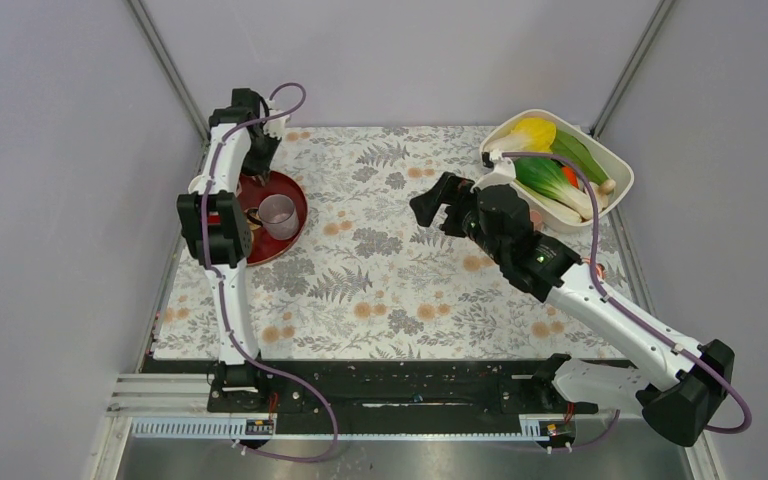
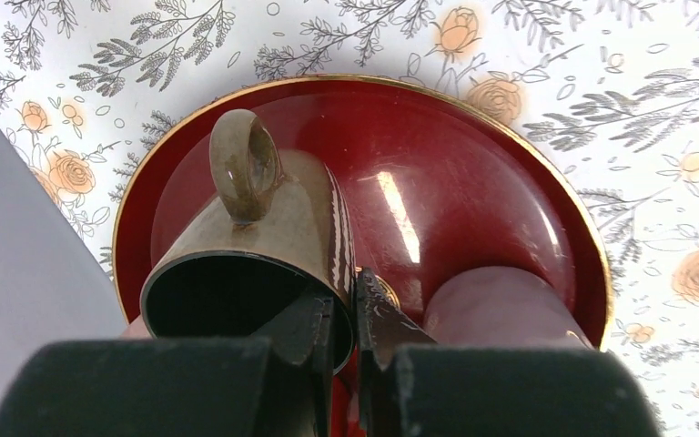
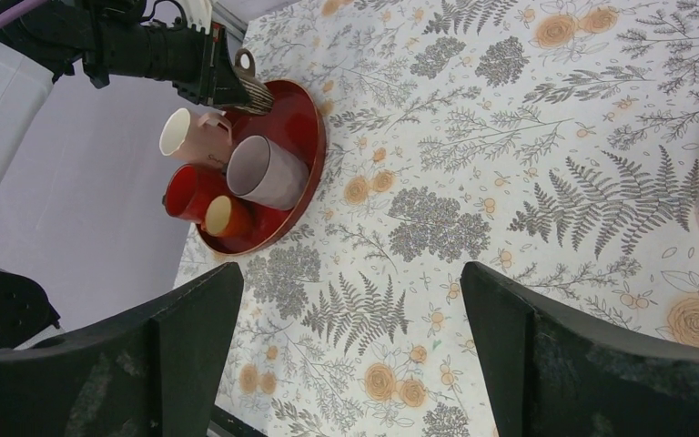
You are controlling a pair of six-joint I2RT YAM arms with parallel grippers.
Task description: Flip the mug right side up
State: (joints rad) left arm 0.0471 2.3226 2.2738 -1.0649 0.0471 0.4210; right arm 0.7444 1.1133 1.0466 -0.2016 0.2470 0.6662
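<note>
Inventory, my two sets of jaws.

1. My left gripper (image 2: 346, 300): jaws narrow, pinched on the rim wall of a glossy brown cup (image 2: 264, 218), one finger inside its dark mouth and one outside. The cup is tilted, with its ring handle on the side away from me. It hangs over a red tray (image 2: 473, 182).
2. My right gripper (image 3: 350, 273): jaws wide and holding nothing, above the flowered table (image 3: 510, 137).
3. The mug (image 3: 202, 137): pale pink with a whitish inside, at the tray's edge. It is just beside my left jaws and not touched by them, and well ahead of my right jaws. It is upright.
4. On the tray near it: a greyish-mauve mug (image 3: 273, 173), a red mug (image 3: 187, 196) and a small cup (image 3: 223, 217).
5. Behind my right jaws: a white basket (image 1: 615, 165) holding greens (image 1: 550, 175).
</note>
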